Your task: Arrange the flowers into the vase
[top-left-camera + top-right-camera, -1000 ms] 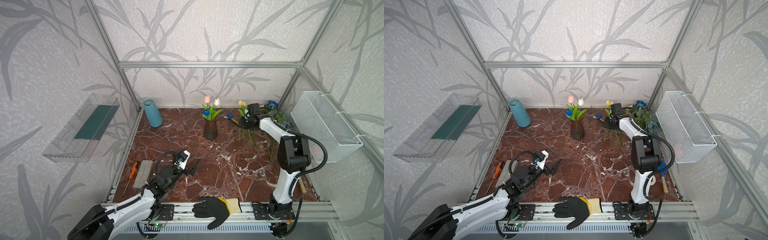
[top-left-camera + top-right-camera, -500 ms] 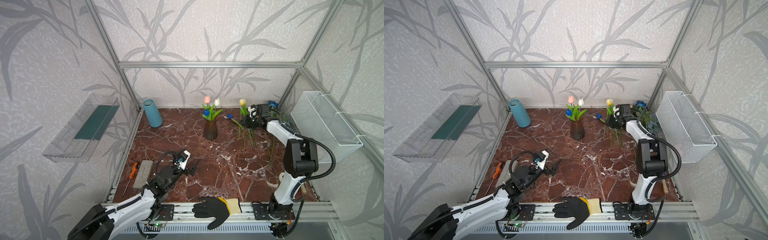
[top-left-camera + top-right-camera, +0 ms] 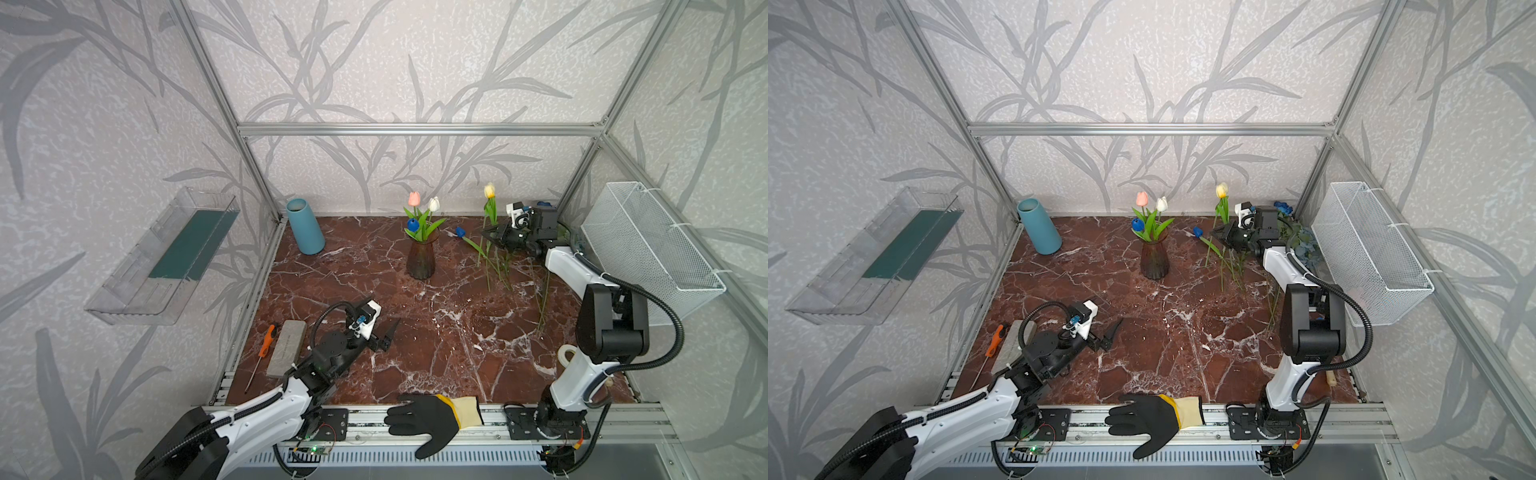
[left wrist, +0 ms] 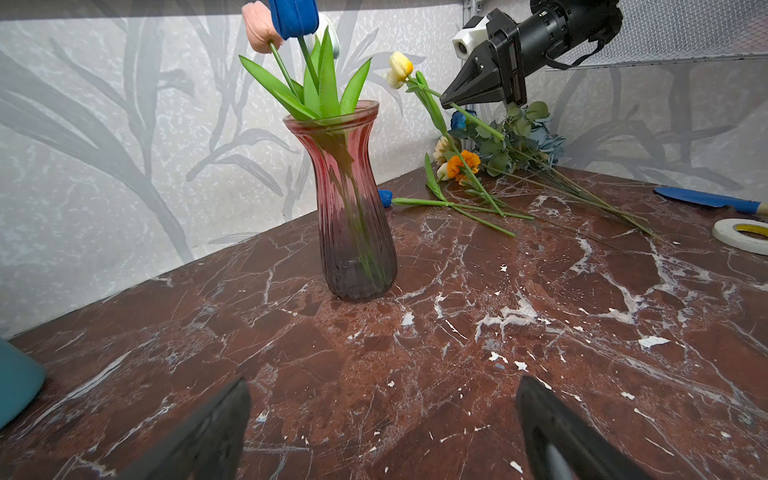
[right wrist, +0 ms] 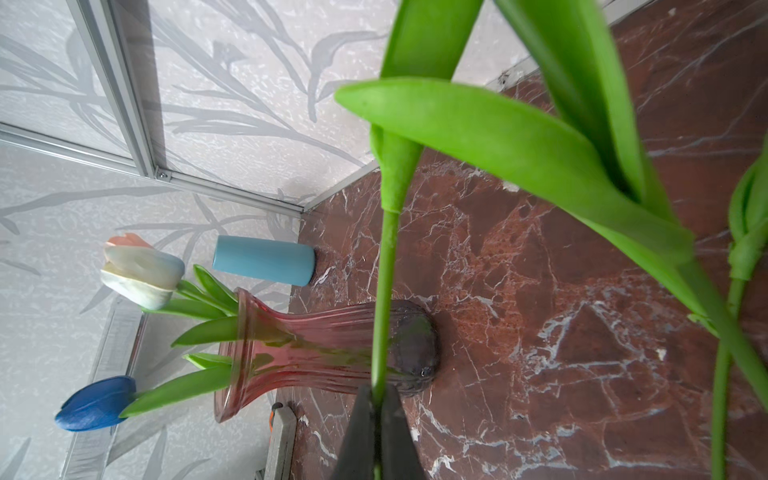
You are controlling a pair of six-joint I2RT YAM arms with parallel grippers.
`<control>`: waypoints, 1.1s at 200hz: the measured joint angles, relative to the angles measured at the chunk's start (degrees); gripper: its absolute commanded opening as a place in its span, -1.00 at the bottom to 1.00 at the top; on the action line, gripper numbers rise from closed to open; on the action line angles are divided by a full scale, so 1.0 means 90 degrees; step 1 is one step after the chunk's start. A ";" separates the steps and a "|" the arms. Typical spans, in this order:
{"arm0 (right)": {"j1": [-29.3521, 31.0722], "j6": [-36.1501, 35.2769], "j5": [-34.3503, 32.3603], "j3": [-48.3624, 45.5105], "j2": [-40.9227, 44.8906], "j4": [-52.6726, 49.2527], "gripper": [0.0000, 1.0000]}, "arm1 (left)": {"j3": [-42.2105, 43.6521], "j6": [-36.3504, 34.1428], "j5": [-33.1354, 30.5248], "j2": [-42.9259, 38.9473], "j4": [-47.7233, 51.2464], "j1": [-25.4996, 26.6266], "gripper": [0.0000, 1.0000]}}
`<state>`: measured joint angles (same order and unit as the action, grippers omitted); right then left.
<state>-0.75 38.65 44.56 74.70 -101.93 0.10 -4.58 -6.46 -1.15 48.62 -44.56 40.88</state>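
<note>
My right gripper (image 3: 486, 235) is clamped on the green stem of the yellow tulip (image 3: 489, 190), near the table's far edge and to the right of the vase (image 3: 422, 259). In the right wrist view my two black fingertips (image 5: 365, 415) pinch the thin stem with broad, bright green leaves (image 5: 478, 133) spreading past them. The tulip is off the table (image 3: 457, 332), its pale yellow closed head raised above my jaws.

The vase is ribbed glass, pink at the flared neck and darkening to smoky purple at the base, and it stands upright near the middle of the far edge. It holds a pink tulip (image 3: 414, 198), a white tulip (image 3: 434, 203) and a lower blue tulip (image 3: 412, 225), all with stiff pointed leaves.

Another blue tulip (image 4: 385, 197) lies flat on the table between the vase and my right gripper. The other flowers are piled toward the far right corner: an orange marigold (image 4: 465, 164), a dusty-blue rose bunch (image 4: 544, 141) with round grey-green leaves, and a deep-blue rose (image 4: 459, 120), their long thin stems trailing toward the front edge (a cream bloom beside the marigold is half hidden).

My left gripper (image 3: 390, 334) hovers low near the front left of the table, jaws spread wide and holding nothing, well apart from the vase.
</note>
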 measured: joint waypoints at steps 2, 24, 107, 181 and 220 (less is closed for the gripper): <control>-0.0002 0.0000 -0.0005 0.0000 0.0007 -0.0002 -1.00 | 0.0000 0.0000 0.0000 0.0000 0.0000 0.0000 0.99; -0.0007 -0.0109 -0.0032 -0.0015 0.0146 -0.0029 -1.00 | 0.0000 0.0000 0.0000 0.0002 0.0000 0.0002 0.99; 0.0022 -0.0758 -0.1005 0.0136 0.0272 -0.1035 -1.00 | -0.0012 0.0000 0.0024 0.0012 0.0007 0.0002 0.98; 0.0534 -0.2671 -0.3254 0.0991 -0.0544 -0.3424 -0.85 | -0.0107 0.0000 0.0058 0.0204 0.0000 0.0000 0.99; 0.0767 -0.3072 -0.3519 0.0991 -0.0923 -0.3769 -0.84 | -0.0107 0.0000 0.0090 0.0223 0.0002 0.0002 0.98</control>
<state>6.15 11.00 12.88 83.61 -110.24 -33.82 -5.54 -6.46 -0.34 50.63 -44.53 40.91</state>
